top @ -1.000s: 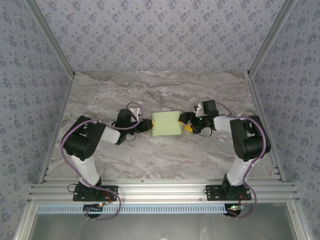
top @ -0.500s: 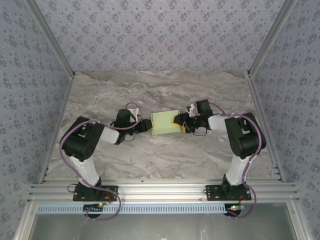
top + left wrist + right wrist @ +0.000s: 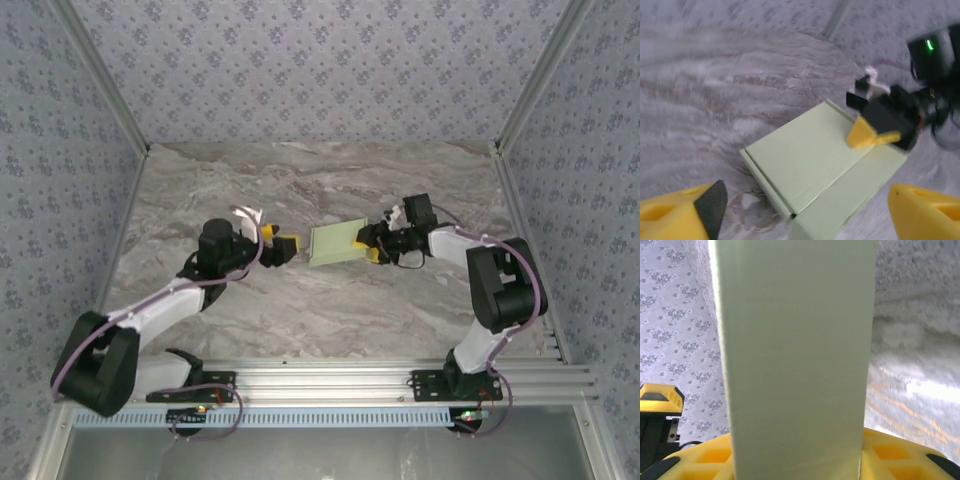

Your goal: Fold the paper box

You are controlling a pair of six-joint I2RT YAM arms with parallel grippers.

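The paper box [image 3: 335, 243] is a closed pale-green rectangular box near the middle of the marble table, slightly tilted. My right gripper [image 3: 368, 246] is shut on its right end. In the right wrist view the box [image 3: 795, 360] stands between that gripper's yellow fingers [image 3: 692, 462]. My left gripper [image 3: 286, 247] is open, a short way left of the box and apart from it. In the left wrist view the box [image 3: 812, 162] lies ahead between the spread yellow fingertips [image 3: 675, 215], with a yellow finger of the right gripper [image 3: 867, 136] on its far top edge.
Patterned walls [image 3: 320, 70] close in the table [image 3: 300, 180] at the back and both sides. An aluminium rail [image 3: 330, 382] runs along the near edge by the arm bases. Bare marble surrounds the box.
My left gripper opened, let go of the box's left end and drew back left as its arm swung out. The right gripper closed on the box, which now sits slightly turned.
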